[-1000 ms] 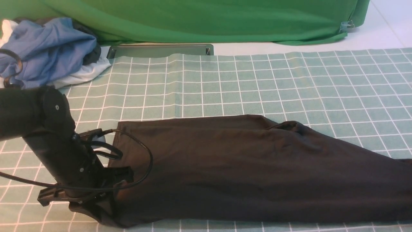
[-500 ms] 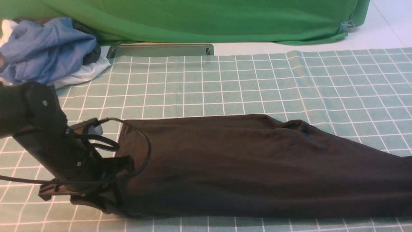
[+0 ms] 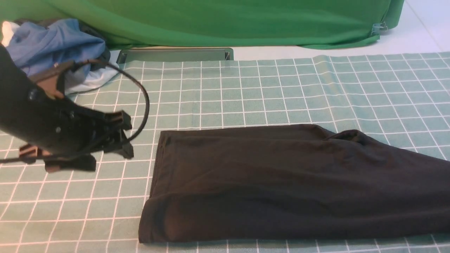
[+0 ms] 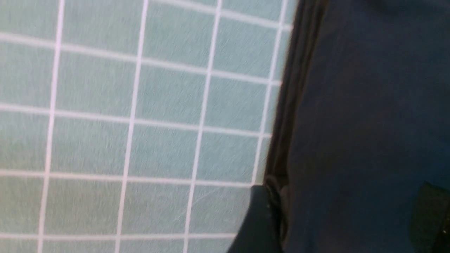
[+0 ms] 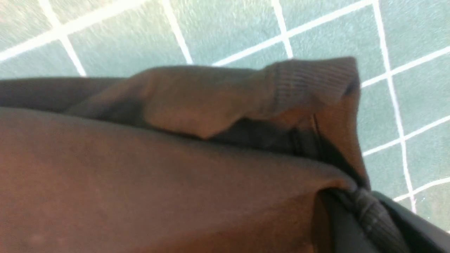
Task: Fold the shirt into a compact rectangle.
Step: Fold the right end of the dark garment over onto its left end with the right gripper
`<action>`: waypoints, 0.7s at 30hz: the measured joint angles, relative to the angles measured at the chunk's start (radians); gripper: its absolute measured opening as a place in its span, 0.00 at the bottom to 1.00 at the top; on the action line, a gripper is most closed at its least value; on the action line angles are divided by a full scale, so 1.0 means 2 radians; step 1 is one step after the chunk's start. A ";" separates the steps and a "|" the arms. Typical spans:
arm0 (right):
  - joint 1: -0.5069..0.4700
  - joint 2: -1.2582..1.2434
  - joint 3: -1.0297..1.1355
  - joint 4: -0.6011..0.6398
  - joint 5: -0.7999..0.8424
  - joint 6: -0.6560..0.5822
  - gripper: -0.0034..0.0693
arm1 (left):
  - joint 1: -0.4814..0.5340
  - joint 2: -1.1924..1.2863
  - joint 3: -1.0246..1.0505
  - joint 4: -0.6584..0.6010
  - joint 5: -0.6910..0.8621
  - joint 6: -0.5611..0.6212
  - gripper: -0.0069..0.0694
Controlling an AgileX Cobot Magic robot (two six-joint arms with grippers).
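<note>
Shirt: the black cotton T-shirt (image 3: 281,182) lies folded in a long band across the pale green checked tablecloth (image 3: 246,91), its right end running out of the front view.
Left gripper: the left gripper (image 3: 126,136) hovers just left of the shirt's edge, jaws spread wide, nothing between them.
Right gripper: out of the front view; in its own wrist view the right gripper (image 5: 365,211) pinches a bunched ribbed edge of the shirt.
Background: crumpled blue and white garments (image 3: 56,45) far left, bright green cloth (image 3: 211,21) behind.
</note>
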State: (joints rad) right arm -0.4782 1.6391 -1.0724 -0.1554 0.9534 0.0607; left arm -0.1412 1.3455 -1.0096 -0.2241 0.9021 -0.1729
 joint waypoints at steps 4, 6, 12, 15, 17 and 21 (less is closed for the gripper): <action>0.000 -0.029 -0.019 0.040 0.013 -0.018 0.19 | 0.000 -0.001 -0.021 0.024 -0.009 -0.014 0.75; 0.000 -0.049 -0.034 0.068 0.036 -0.028 0.19 | 0.000 -0.001 -0.028 0.035 -0.013 -0.029 0.74; 0.044 -0.106 -0.049 0.136 0.075 -0.040 0.19 | 0.000 -0.001 -0.029 0.031 -0.017 -0.037 0.47; 0.090 -0.121 -0.049 0.157 0.074 -0.035 0.19 | 0.000 -0.001 -0.029 0.030 -0.023 -0.037 0.34; 0.155 -0.130 -0.049 0.172 0.064 -0.020 0.19 | 0.000 -0.001 -0.029 0.025 -0.037 -0.037 0.20; 0.264 -0.129 -0.049 0.176 0.029 0.027 0.19 | 0.000 -0.001 -0.029 0.007 -0.044 -0.035 0.11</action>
State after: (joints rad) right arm 0.0506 1.3808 -1.1694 0.1974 1.0105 0.1142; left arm -0.1412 1.3444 -1.0678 -0.2101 0.8137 -0.2434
